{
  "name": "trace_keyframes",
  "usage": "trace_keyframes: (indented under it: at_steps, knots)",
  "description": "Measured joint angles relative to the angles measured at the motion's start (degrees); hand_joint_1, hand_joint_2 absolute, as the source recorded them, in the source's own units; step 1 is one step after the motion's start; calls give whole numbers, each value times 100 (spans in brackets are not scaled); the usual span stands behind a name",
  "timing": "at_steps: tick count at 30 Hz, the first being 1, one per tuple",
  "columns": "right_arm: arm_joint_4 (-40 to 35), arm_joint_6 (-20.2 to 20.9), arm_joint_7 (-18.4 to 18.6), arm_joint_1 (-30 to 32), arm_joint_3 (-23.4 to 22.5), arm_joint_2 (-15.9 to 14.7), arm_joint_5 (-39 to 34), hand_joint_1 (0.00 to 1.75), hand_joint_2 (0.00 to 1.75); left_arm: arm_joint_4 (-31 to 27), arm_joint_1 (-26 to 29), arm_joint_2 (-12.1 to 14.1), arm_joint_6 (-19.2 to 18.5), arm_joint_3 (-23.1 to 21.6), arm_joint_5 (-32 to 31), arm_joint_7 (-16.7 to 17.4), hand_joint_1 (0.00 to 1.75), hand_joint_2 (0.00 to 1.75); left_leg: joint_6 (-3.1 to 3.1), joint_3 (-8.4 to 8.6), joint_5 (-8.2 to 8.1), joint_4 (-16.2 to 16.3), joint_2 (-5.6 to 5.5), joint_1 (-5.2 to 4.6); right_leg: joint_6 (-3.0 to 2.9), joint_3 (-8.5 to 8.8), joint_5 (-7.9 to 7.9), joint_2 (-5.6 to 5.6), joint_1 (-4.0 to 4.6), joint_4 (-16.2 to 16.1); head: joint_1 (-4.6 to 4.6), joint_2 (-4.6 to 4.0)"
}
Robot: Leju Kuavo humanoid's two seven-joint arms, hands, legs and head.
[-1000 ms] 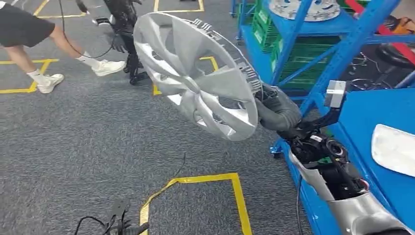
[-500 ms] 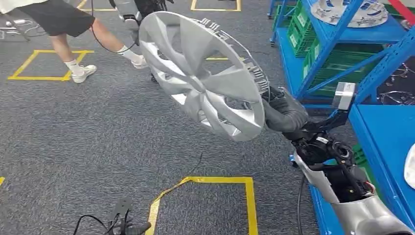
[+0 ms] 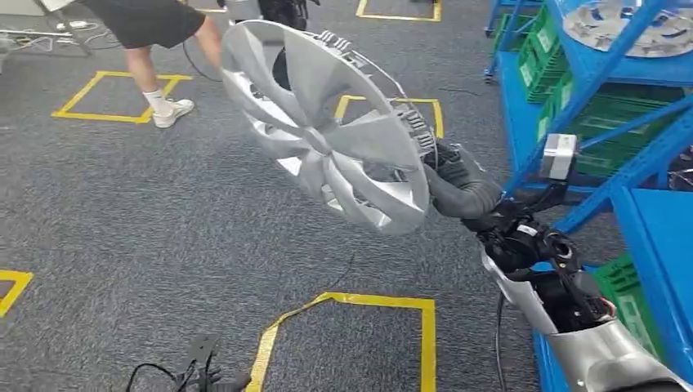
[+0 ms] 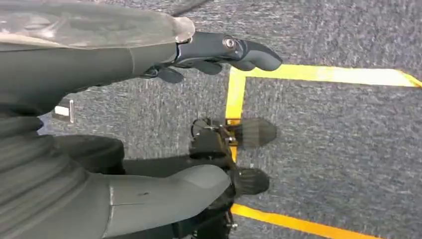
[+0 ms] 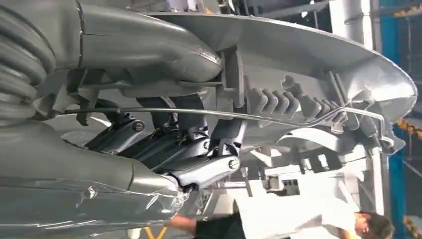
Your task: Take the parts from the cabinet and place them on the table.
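Right hand (image 3: 452, 175) still grips hubcap (image 3: 327, 122) by rim. View swung off blue shelving (image 3: 601, 106) over floor: carry under way, worktop unseen. Left hand (image 4: 219, 52) spread, empty.

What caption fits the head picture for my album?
Right robot hand holds a silver spoked plastic wheel cover above grey carpet, beside blue metal shelving.

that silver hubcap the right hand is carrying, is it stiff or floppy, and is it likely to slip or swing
The hubcap probably stays stiff: held at one edge by the right hand, it shows no sag. It looks light, thin with open gaps between spokes. Gripped only at the rim, so far off-centre, it may pivot or swing in the fingers.
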Motion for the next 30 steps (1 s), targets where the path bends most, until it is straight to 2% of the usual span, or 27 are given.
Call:
trace_keyframes:
  at_steps: [1,2,3,5,6,7,8,10,11,12,14,15,16,17,18,19,20,21,22,23,24,25,26,27,28,30]
  knots:
    - [-2,0,2,-3,0,0,0,175,175,0,6,0,2,0,4,-2,0,175,54,37,27,-43,-39,43,60,-21,-54,62,-34,45,2,0]
    - [-2,2,4,-2,2,0,0,175,175,0,0,2,2,2,4,-2,0,175,73,41,28,-43,-70,39,70,-78,-189,220,-40,228,15,0]
    - [0,4,2,-2,0,0,-4,175,175,0,-10,0,9,2,4,-2,0,175,115,40,28,-42,-99,39,74,-251,-418,313,-41,622,37,0]
    - [0,4,0,4,0,0,-13,175,175,0,-7,-7,17,0,4,-2,0,175,127,41,22,-38,-180,29,90,-755,-875,394,-36,1691,94,0]
    - [0,4,0,14,2,0,-15,175,175,0,-1,-9,17,0,4,-2,0,175,127,41,22,-33,-233,24,89,-923,-940,397,-36,2013,92,0]
    - [2,4,2,19,2,0,-15,175,175,0,3,-13,17,0,4,-2,0,175,128,45,20,-29,-284,23,80,-950,-850,397,-36,2012,96,0]
    - [2,2,4,17,2,0,-15,175,175,0,3,-13,17,0,4,-2,0,175,128,50,19,-21,-342,23,63,-847,-643,402,-36,1741,103,0]
    - [0,4,4,7,2,0,-17,175,175,0,-1,-20,17,0,4,0,0,175,115,69,5,-2,-461,29,16,-362,-55,475,-39,663,122,0]
    - [0,4,4,0,2,0,-17,175,175,0,0,-26,17,0,4,-2,0,175,97,55,-6,1,-507,35,-10,-194,77,665,-45,219,127,0]
    - [0,7,4,-2,4,0,-20,175,175,0,-9,-28,17,0,2,-2,0,175,69,14,-2,49,-543,5,-21,-121,40,741,-61,96,118,0]
    - [2,7,11,-6,15,0,-24,175,175,0,14,-31,17,-2,0,2,0,175,10,-26,29,20,-623,49,-31,-141,28,681,-19,105,120,0]
    - [2,9,22,-17,26,2,-24,175,175,0,30,-31,15,-4,-2,2,0,175,-32,-17,49,-11,-657,58,-62,-134,35,649,-10,95,136,0]
    - [2,13,28,-26,35,13,-24,175,175,0,35,-24,9,-4,-2,2,0,175,-69,-20,63,-29,-691,20,-108,-104,69,596,-68,35,125,0]
    - [2,15,33,-35,35,24,-24,175,175,0,36,-24,4,-4,-2,4,0,175,-69,-41,-3,40,-495,36,-133,-77,94,548,-77,-13,118,0]
    - [2,28,26,-41,39,48,-32,175,175,0,25,-24,-2,-4,-2,4,0,175,-95,-148,-176,288,-280,24,-145,-71,101,513,-69,-31,68,0]
    - [4,33,22,-61,39,48,-46,175,175,0,8,-24,-13,-7,-4,4,0,175,-115,-357,-418,737,-190,39,-160,-73,99,456,-63,-31,24,0]
    - [20,55,15,-83,46,48,-63,175,175,0,1,-28,-15,-17,-4,4,0,175,-134,-594,-632,1242,-167,55,-160,-73,99,399,-56,-30,7,0]
    - [39,61,15,-104,50,48,-70,175,175,0,0,-33,-15,-41,-4,4,0,175,-152,-797,-768,1662,-157,56,-167,-75,94,339,-52,-29,-2,0]
    - [48,66,15,-104,55,50,-70,175,175,0,6,-33,-15,-53,-4,4,0,175,-164,-879,-766,1821,-154,56,-171,-72,91,285,-49,-29,-17,0]
    - [52,68,15,-104,61,50,-70,175,175,0,13,-33,-15,-55,-2,4,0,175,-166,-815,-633,1677,-146,57,-170,-70,88,237,-49,-29,-28,0]
    - [52,70,15,-110,68,57,-70,175,175,0,12,-28,-15,-57,-2,4,0,175,-163,-612,-413,1276,-123,56,-166,-68,85,193,-49,-27,-37,0]
    - [52,74,15,-122,74,70,-70,175,175,0,6,-22,-15,-61,-2,4,0,175,-150,-322,-167,709,-71,57,-154,-63,77,152,-50,-23,-52,0]
    - [52,77,15,-137,79,83,-72,175,175,0,-3,-22,-15,-70,-4,2,0,175,-132,-37,13,192,75,53,-132,-59,63,121,-47,-12,-72,0]
    - [52,83,15,-150,81,85,-85,175,175,0,-22,-24,-15,-83,-4,4,0,175,-117,44,-35,-24,206,-6,-98,-80,43,97,10,19,-105,0]
    - [55,90,9,-164,83,85,-92,175,175,0,-26,-26,-15,-92,-7,2,0,175,-61,25,-3,-9,102,7,-82,-82,41,69,15,18,-92,0]
    - [61,98,0,-162,90,94,-105,175,175,0,-9,-24,-15,-98,-15,2,0,175,0,8,-26,15,24,-12,-19,-53,30,-1,9,5,-24,0]
